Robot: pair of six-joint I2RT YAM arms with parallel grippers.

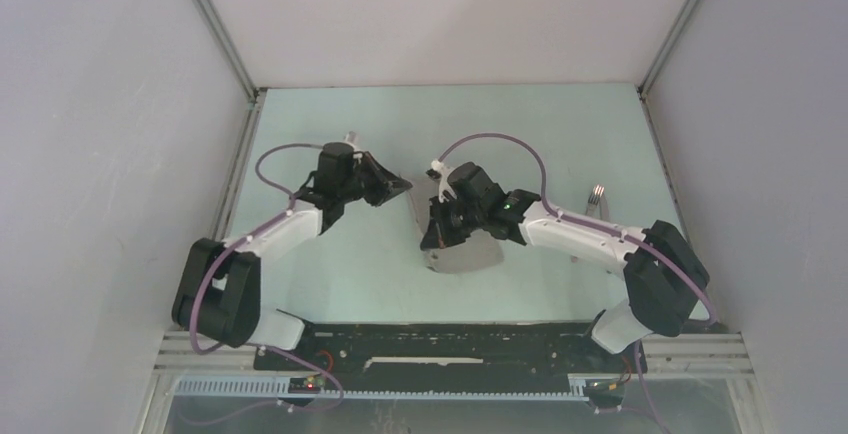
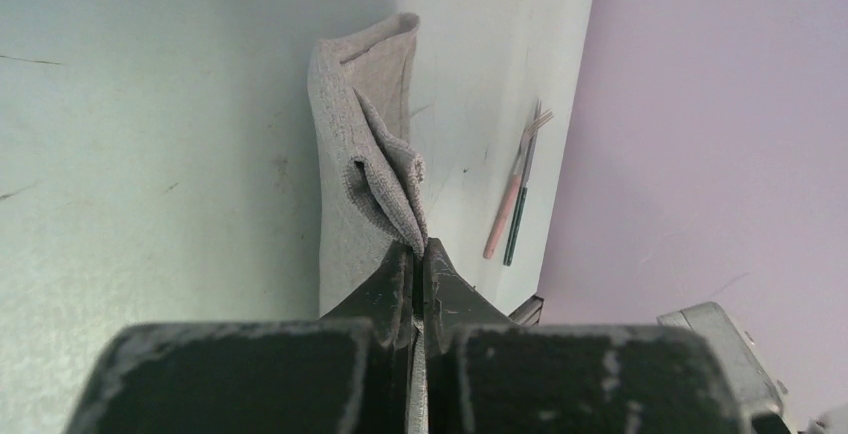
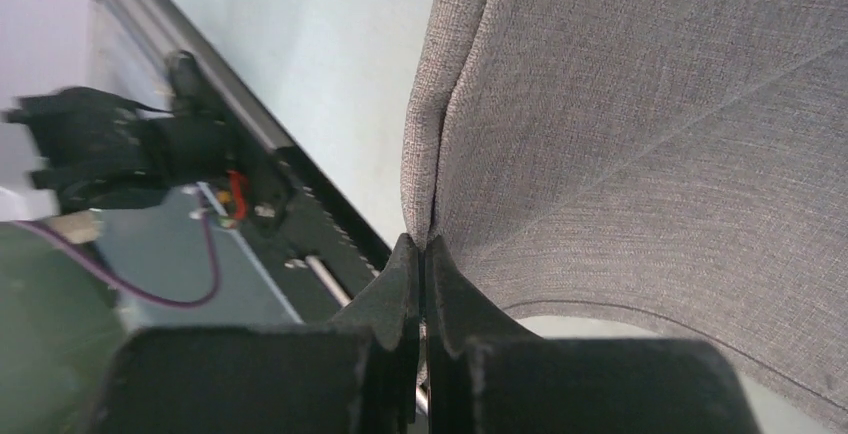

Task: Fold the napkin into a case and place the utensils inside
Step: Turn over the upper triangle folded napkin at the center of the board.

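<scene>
Currently pinching bunched corner of napkin point(image 2: 365, 134) with left gripper point(image 2: 413, 251), fingers clamped tight on cloth. Clamping doubled edge of same napkin with right gripper point(image 3: 422, 246). Partly folded, lifted off middle of table point(image 1: 330, 134). Lying side by side near right wall point(image 2: 700, 104), apart from cloth: utensils point(image 2: 512, 204).

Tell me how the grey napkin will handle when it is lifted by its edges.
Probably floppy: the napkin bunches into drooping folds where the left gripper pinches it. Likely light: a thin hem pinch by the right gripper holds a broad curved sheet up. Its matte woven surface probably resists slipping.
</scene>
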